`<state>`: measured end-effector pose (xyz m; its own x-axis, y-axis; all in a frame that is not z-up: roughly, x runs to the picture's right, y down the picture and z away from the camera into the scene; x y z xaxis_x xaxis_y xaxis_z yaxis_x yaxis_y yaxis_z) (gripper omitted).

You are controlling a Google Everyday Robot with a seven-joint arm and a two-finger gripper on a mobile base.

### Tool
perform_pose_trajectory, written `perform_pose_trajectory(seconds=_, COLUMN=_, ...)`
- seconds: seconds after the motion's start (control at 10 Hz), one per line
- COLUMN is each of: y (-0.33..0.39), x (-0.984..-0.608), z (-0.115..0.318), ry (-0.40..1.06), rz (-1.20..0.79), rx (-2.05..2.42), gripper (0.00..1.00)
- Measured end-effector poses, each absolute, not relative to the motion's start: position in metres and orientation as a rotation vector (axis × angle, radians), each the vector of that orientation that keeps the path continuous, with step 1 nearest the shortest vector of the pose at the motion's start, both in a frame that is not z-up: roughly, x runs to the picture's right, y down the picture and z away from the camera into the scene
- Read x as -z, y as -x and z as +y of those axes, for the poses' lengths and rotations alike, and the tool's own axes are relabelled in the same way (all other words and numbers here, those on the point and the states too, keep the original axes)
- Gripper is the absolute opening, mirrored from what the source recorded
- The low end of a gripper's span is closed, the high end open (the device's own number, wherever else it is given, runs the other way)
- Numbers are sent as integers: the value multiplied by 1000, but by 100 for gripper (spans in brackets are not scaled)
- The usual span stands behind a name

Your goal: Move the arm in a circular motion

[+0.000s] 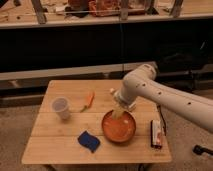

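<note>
My arm reaches in from three o'clock; my fingers hang over the orange bowl at its twelve o'clock rim; their spread I cannot tell.

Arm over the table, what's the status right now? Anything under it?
Pincer high over the orange bowl. White arm reaching in from the right. Nearby on the table: cup, carrot, blue sponge.
</note>
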<state>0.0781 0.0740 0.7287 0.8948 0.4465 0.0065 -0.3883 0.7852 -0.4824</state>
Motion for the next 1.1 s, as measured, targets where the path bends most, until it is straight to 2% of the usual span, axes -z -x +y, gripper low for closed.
perform_pose_trajectory(seconds=0.4, y=-61, x=-731, z=70, ry=494, rz=-122, rx=-472, gripper=80)
perform_pose_trajectory(seconds=1.1, y=-83, x=-735, z=66, ry=501, rz=-99, rx=-531, gripper=80)
